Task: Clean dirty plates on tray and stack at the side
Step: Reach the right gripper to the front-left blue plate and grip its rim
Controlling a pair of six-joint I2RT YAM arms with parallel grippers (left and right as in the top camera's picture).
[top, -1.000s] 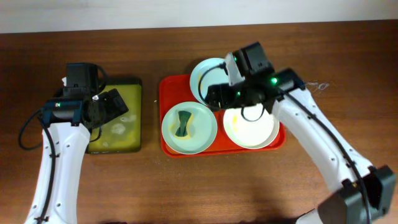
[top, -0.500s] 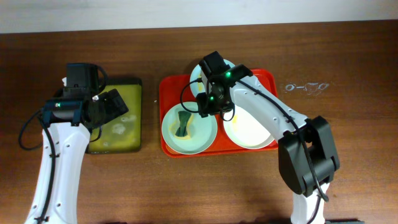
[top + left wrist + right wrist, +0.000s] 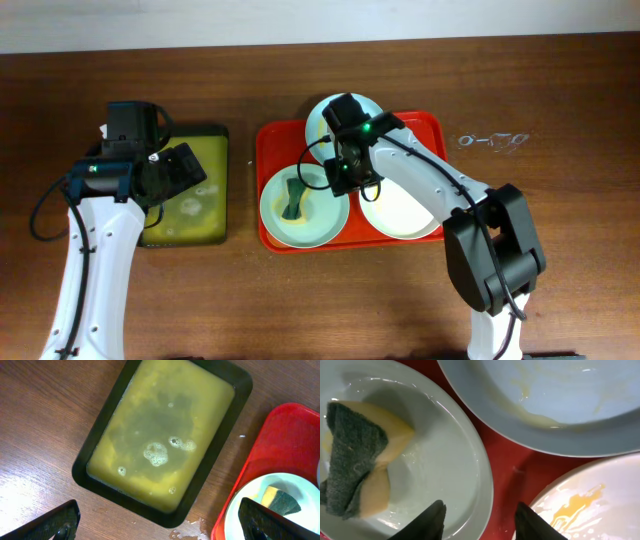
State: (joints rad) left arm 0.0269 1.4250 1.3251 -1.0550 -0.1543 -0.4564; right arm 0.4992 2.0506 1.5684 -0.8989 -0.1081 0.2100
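Hidden: my right arm (image 3: pixel 432 182) covers parts of rear mint plate (image 3: pixel 318 118), cream plate (image 3: pixel 400 216).
Right claw (image 3: pixel 482 521): released, over sponge plate (image 3: pixel 450 460) rim.
Left claw (image 3: pixel 161 522): released above soapy-water tray (image 3: pixel 220 435).

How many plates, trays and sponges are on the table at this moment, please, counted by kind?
Round shallow plates: 3 (pale mint-blue plate at the back, pale mint-blue plate under the sponge, cream-white plate)
Rectangular trays: 2 (red-orange plastic tray, black-rimmed olive-green tray of soapy water)
Yellow-and-green scouring sponge: 1
Total: 6
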